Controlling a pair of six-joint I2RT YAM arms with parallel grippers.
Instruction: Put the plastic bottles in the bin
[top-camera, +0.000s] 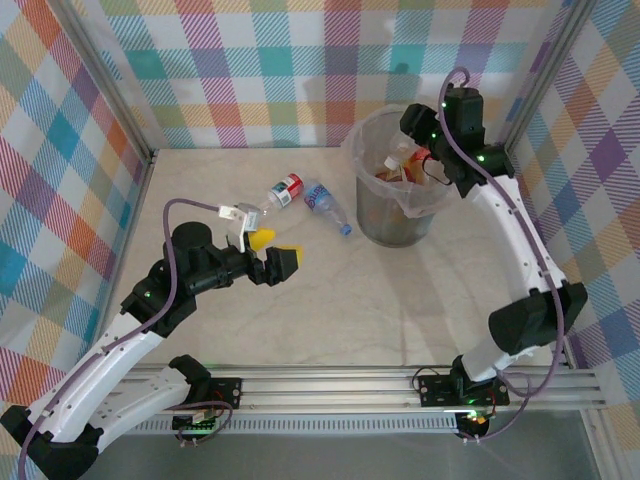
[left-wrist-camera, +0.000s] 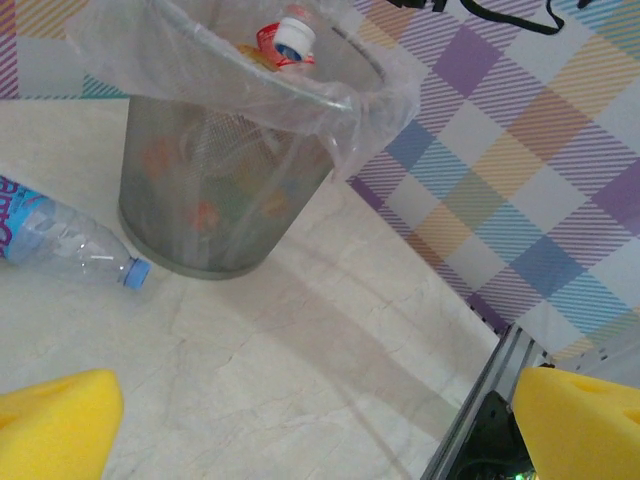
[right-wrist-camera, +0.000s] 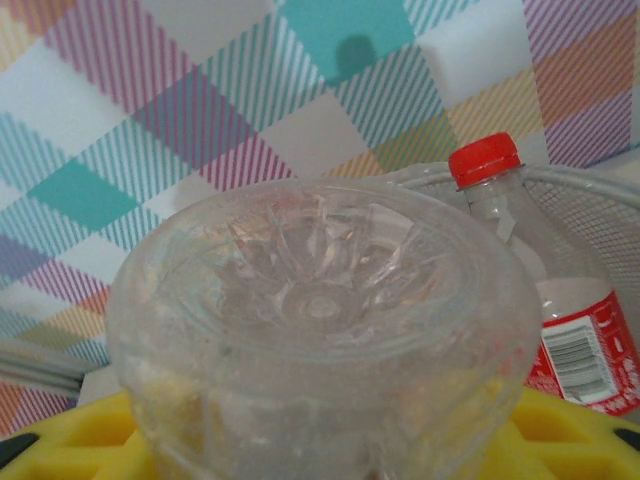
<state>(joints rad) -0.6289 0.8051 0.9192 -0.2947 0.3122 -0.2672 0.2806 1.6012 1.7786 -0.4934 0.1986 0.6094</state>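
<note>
my right tool (top-camera: 418, 152): holds clear bottle (right-wrist-camera: 320, 300) over bin (top-camera: 398, 222)
how: centre inside rim, then let go
my left tool (top-camera: 272, 250): wide, empty

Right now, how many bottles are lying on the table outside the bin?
2: a red-label bottle and a blue-label bottle, side by side left of the bin. Others could be hidden behind the bin.

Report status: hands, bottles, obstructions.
Left hand open, empty. Right hand shut on clear bottle over bin. Red-label bottle, blue-label bottle lying on table. Nothing blocking.
</note>
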